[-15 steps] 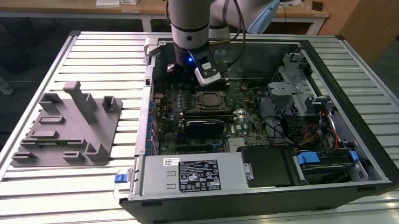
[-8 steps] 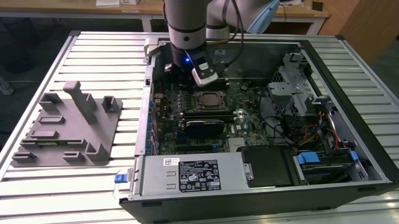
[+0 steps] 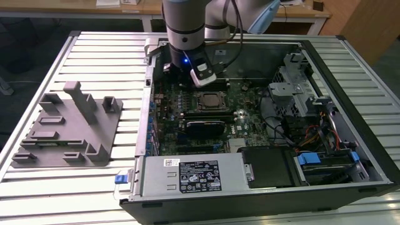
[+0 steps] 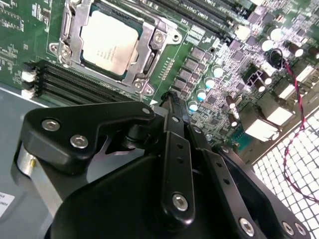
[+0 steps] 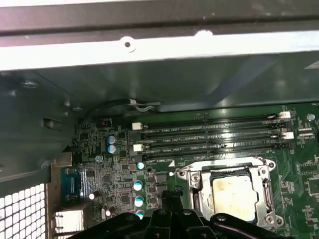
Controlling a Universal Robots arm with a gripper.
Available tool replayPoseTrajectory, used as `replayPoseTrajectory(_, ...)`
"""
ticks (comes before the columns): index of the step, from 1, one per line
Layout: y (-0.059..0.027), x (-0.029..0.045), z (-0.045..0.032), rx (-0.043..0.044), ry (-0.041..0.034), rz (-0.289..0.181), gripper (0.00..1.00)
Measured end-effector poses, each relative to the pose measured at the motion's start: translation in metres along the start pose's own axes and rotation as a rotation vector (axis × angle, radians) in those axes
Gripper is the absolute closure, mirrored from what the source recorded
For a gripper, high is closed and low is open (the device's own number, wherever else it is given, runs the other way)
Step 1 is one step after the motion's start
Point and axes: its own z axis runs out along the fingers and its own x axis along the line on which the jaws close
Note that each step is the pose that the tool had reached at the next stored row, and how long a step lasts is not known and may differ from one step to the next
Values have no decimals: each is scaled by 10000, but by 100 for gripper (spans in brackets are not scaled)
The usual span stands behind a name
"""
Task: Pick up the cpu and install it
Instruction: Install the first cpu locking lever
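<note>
The cpu (image 4: 108, 43) lies flat in the socket frame (image 4: 152, 57) on the motherboard (image 3: 206, 117), shiny top facing up. It is square, so it has no long axis; in the second wrist view its edges run parallel to the frame's sides. In the first wrist view the cpu (image 5: 234, 191) sits at about five o'clock from the bank of memory slots (image 5: 209, 137), just below them. In the exterior view the cpu (image 3: 209, 100) is near the middle of the open computer case (image 3: 350, 84), at about five o'clock from the gripper (image 3: 201, 77) and close under it.

The gripper (image 4: 172, 107) has nothing in it; its black fingers meet at a narrow tip above the board, with no gap visible between them, and it stands apart from the chip.

Counted: one cpu, one socket frame, two banks of long memory slots, all unfilled, one arm (image 3: 187, 23), one grey power supply box (image 3: 194, 176) with a black-and-white label at the case's six o'clock edge, and one grey moulded fixture (image 3: 69, 126) lying outside the case at its nine o'clock.

The case lies on its side on a table (image 3: 100, 61) of ribbed pale metal slats. Beyond it, at twelve o'clock, stands a wooden desk (image 3: 125, 8) on a dark floor, and a brown wooden panel (image 3: 368, 23) fills the corner at two o'clock.
</note>
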Motion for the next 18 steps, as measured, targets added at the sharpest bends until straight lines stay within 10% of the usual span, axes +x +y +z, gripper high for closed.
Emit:
replayPoseTrajectory(10, -3, 11, -1, -737, 67, 36, 89)
replayPoseTrajectory(15, -4, 14, -1, -969, 87, 47, 89)
replayPoseTrajectory(18, -5, 15, -1, -1295, 118, 65, 89)
